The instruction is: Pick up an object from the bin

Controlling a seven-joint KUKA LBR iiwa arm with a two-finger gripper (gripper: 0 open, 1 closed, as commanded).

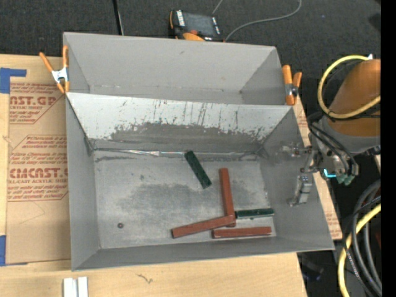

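Note:
My gripper point(296, 171) hangs over the bin's right sloping wall, open, with nothing between its fingers. Nearest to it, on the bin floor to its lower left, lies a short dark green bar point(254, 213). A red-brown bar point(242, 232) lies flat just below that one. Another red-brown bar point(226, 197) runs upright beside them, its lower end touching a third, slanted red-brown bar point(202, 226).
A longer dark green bar point(198, 169) lies tilted near the middle of the floor, close to the back wall. The bin's walls slope steeply on all sides. The arm with its orange cover and cables stands at the right.

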